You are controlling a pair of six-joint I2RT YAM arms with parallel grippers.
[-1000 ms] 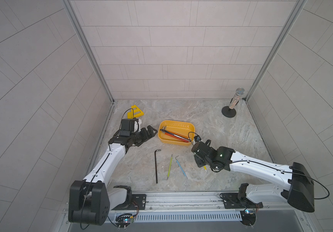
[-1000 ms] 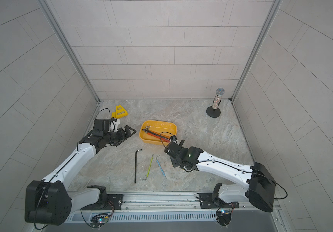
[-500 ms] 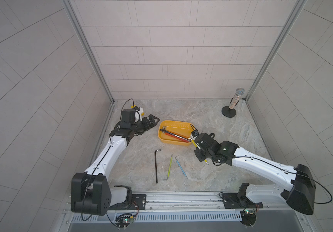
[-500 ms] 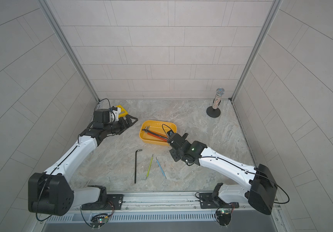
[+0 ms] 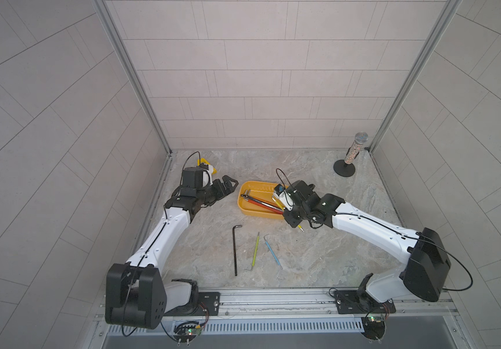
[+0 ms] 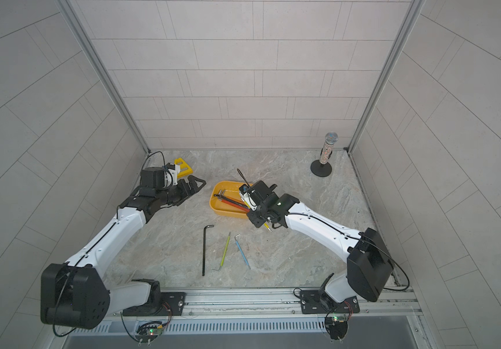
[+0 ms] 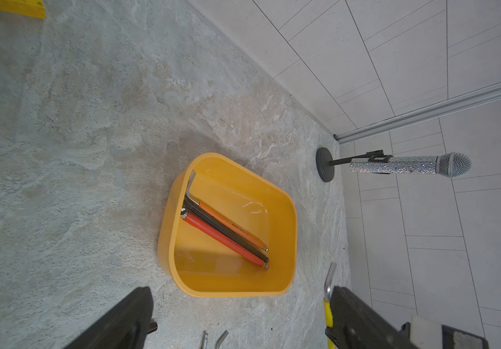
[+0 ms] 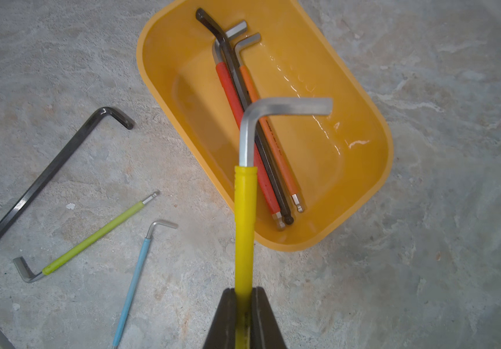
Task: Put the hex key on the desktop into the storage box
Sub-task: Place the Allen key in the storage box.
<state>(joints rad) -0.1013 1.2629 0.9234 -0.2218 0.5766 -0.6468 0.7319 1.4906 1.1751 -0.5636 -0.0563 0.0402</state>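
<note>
My right hand (image 8: pixel 244 294) was closed tight on the yellow key (image 8: pixel 244 211). The jaws pinched the plastic sleeve toward its straight end, so most of the tool stuck out ahead of my fingertips. I judge that grip left the bent steel end free to pass over the rim first, so my fingers need not enter the box (image 8: pixel 364 175) at all.

The key hung clear of the desktop (image 8: pixel 424 272), straight out from my hand. Its sleeve crossed the near rim and its bare elbow was poised over the middle of the box. Below it the red key (image 8: pixel 231 90), the dark key (image 8: pixel 210 24) and the orange key (image 8: pixel 275 145) lay side by side on the bottom. How high above them it hung I could not tell.

My left hand (image 5: pixel 228 185) was wide open and held nothing. It lay near the box on the side away from my right arm, which I take as parking out of the way.

The long black key (image 8: pixel 53 178), the green key (image 8: pixel 92 238) and the blue key (image 8: pixel 131 290) lay on the desktop beside the box. Letting go here looked likely to drop the yellow key inside, though its tail might catch on the rim.
</note>
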